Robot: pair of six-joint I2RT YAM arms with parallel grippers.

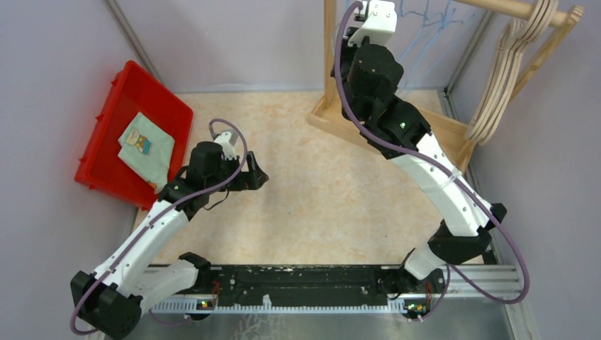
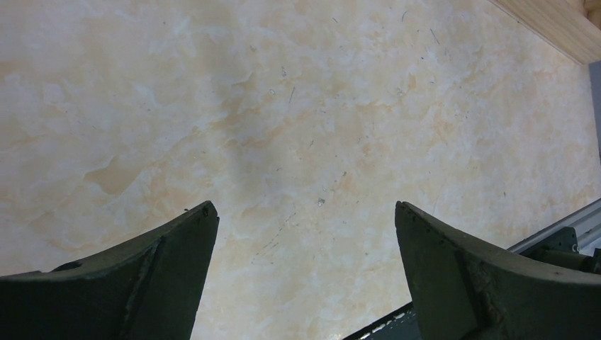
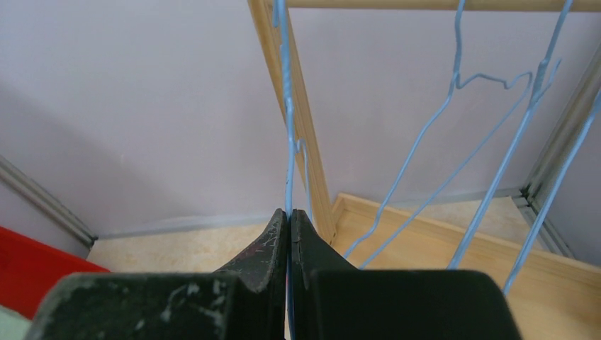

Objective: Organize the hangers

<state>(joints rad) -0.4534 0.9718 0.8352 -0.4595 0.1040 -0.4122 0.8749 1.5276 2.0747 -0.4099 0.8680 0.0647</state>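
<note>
Right wrist: blue wire hanger (image 3: pixel 288 106) pinched between fingers (image 3: pixel 259 258).

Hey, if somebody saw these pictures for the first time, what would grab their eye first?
The right arm reaches up to the wooden rack at the far right, its jaws shut on a thin light-blue wire hanger. A bunch of wooden hangers hangs at the rail's right end, and a bright red bin holding a folded cloth sits at the table's far left.
</note>
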